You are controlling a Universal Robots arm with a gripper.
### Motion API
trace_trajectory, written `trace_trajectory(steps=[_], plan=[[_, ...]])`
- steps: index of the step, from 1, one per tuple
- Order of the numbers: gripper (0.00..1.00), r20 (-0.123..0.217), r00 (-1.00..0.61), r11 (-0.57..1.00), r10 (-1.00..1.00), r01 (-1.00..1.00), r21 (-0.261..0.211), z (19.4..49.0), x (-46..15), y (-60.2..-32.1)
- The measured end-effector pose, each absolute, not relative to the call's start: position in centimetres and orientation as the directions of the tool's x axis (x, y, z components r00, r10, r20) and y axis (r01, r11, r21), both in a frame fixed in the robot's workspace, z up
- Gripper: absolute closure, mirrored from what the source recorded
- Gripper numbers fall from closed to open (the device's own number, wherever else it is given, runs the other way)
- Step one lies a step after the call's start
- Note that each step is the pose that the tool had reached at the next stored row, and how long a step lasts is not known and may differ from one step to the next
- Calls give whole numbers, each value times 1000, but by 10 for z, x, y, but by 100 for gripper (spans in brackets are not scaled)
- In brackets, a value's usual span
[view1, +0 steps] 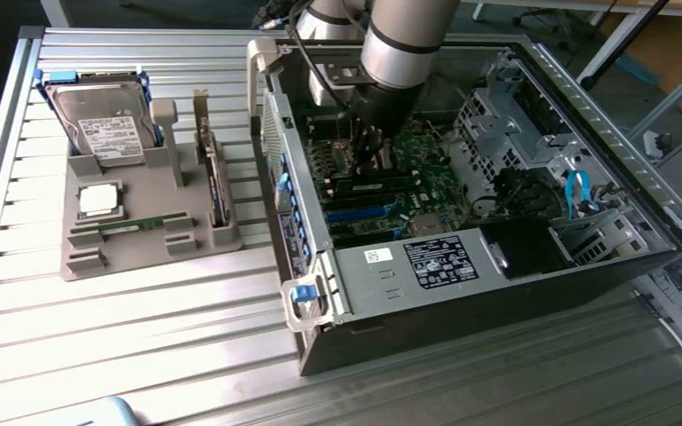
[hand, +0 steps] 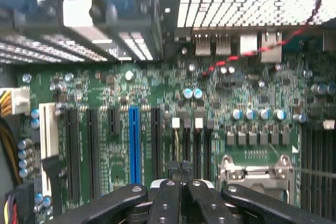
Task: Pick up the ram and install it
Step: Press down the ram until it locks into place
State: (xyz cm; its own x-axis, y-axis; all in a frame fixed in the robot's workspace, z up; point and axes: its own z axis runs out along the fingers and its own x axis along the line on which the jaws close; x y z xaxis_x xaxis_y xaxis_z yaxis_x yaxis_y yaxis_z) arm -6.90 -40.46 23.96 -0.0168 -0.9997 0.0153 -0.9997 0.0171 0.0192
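Note:
The ram (view1: 134, 226), a narrow green stick, lies flat in a slot of the grey fixture (view1: 139, 257) on the exterior view's left, outside the computer. My gripper (view1: 371, 162) is well away from it, reaching down into the open computer case (view1: 436, 266) over the green motherboard (view1: 418, 169). In the wrist view the gripper (hand: 179, 174) hangs above the motherboard (hand: 210, 103). Its black fingers (hand: 164, 198) are pressed together, shut, with nothing between them. Dark memory slots (hand: 317, 166) run along the board's edge beside the metal processor socket (hand: 257, 174).
The fixture also holds a hard drive (view1: 104, 124), a square silver processor chip (view1: 99, 200) and an upright card (view1: 210, 173). Inside the case are drive cages (view1: 519, 115), a blue cable (view1: 578, 191) and a grey power supply (view1: 531, 244). A blue expansion slot (hand: 134, 140) crosses the board.

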Motion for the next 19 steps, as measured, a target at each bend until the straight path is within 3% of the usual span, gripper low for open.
trace_trajectory(steps=[14, 19], plan=[[89, 7, -17, 17, -1000, -1000, 19, 228, -73, -405], [89, 6, -17, 17, -1000, -1000, 19, 241, -73, -405]])
